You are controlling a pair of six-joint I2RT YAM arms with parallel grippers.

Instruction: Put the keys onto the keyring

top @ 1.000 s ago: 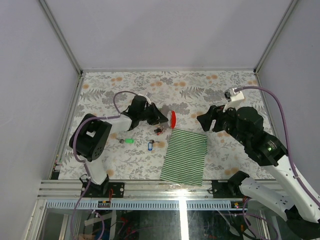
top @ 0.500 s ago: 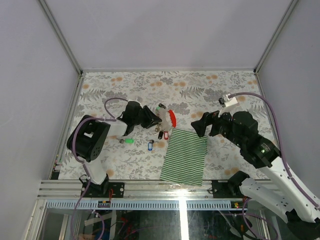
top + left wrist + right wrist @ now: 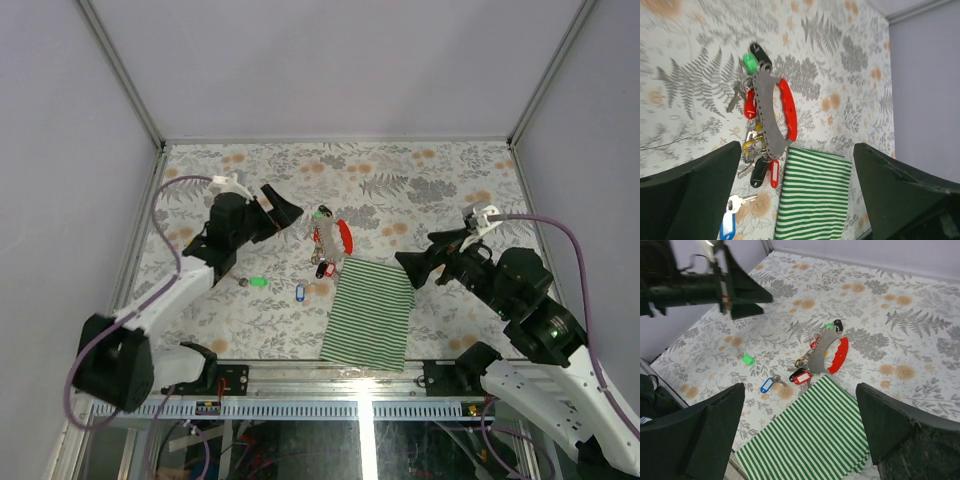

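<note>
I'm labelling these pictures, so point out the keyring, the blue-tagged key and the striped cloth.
keyring (image 3: 766, 114), left wrist view, grey curved strip
blue-tagged key (image 3: 300, 293), top view, blue tag
striped cloth (image 3: 807, 435), right wrist view, its middle

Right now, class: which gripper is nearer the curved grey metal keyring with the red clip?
Left. The left gripper is just left of the curved grey keyring with the red clip; the right gripper is farther off on its right.

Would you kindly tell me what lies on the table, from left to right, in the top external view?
green-tagged key → blue-tagged key → keyring → striped cloth
</note>
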